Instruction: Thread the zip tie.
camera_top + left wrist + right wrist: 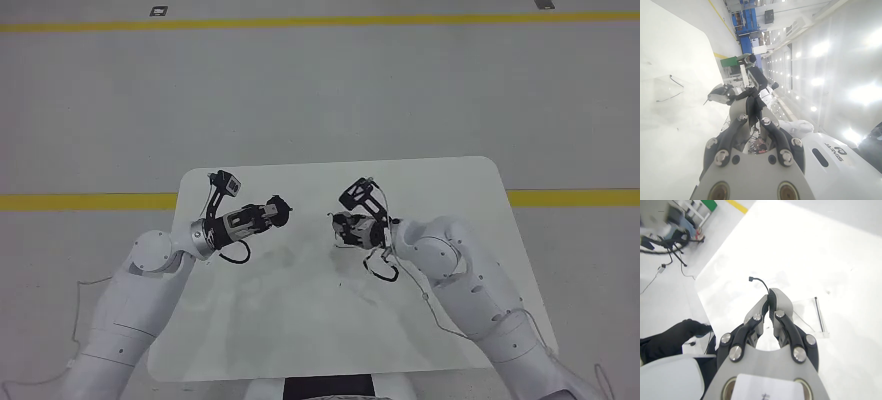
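White table (450, 200) sits on a grey floor (320, 90) with yellow lines (300, 22). Both arms hang over the table. Their tips face each other, near but apart.

The right claw (769, 295) is squeezed tight on the black zip tie (761, 282). The end of the tie with the little square head curls out past the fingertips into the air. The part between the pads is hidden. In the left wrist view, a thin dark bit pokes out of the other side of that claw.

The left claw (753, 100) is pinched together too. Its dark pads hide whether anything is between them.

Near the right claw, a clear box (819, 334) lies on the table. Another black tie (819, 313) lies straight inside it. The walls of the box are hard to see against the white table.
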### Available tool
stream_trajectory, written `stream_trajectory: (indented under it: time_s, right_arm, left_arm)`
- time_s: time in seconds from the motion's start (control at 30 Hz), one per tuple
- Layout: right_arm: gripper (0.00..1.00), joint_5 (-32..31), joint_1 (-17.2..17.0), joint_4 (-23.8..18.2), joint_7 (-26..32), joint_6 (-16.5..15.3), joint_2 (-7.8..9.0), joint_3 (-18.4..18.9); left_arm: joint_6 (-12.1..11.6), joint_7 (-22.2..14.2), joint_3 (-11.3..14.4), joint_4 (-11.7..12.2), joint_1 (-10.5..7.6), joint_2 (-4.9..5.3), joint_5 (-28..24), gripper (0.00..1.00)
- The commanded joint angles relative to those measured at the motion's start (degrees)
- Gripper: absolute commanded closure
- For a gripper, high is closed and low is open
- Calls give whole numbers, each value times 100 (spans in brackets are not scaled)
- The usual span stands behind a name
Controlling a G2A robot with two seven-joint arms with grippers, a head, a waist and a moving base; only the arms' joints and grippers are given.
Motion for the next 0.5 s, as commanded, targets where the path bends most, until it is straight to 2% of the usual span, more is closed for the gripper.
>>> stream_trajectory:
  time_s: [0.0,0.13,0.23,0.47]
  right_arm:
    - [100,-117,10,-199,-484,12,-6,40]
    - [100,-388,-35,-451,-1296,112,-25,58]
    - [100,-475,-29,-510,-1677,177,-51,-2]
    - [100,-440,72,-420,-1916,343,-115,-189]
  left_arm:
    - [-14,198,87,-14,22,-8,186,100]
    - [-14,366,178,33,11,-28,346,100]
    - [-14,464,210,120,-16,-52,420,100]
    - [-14,615,274,276,-36,-190,327,100]
